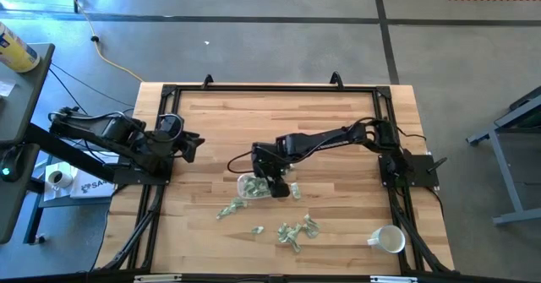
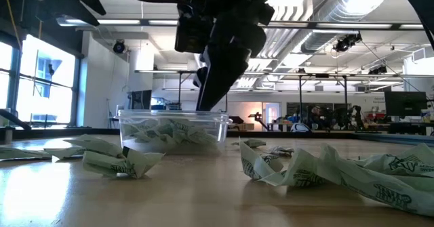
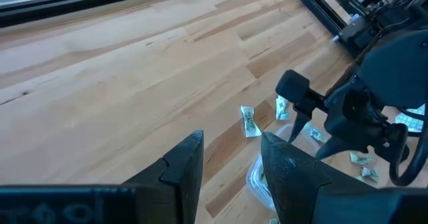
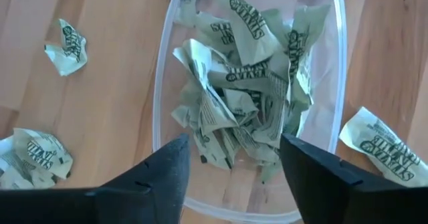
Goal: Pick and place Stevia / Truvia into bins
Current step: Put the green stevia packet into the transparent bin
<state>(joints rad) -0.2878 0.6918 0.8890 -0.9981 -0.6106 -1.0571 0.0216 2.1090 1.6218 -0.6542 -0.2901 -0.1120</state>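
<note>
While your right gripper (image 4: 231,167) hangs just above the tub (image 4: 167,70), its fingers (image 4: 160,170) stand apart with nothing between them, and the clear tub beneath holds a heap of crumpled green packets (image 4: 244,97). Nearest you in the low view, loose packets (image 2: 119,162) lie on the wooden table (image 1: 211,122) in front of the tub and to either side of it. Farther off at the table's left edge, your left gripper (image 3: 231,160) waits with its fingers parted, holding nothing. A white mug (image 1: 389,239) stands near the right front corner.
</note>
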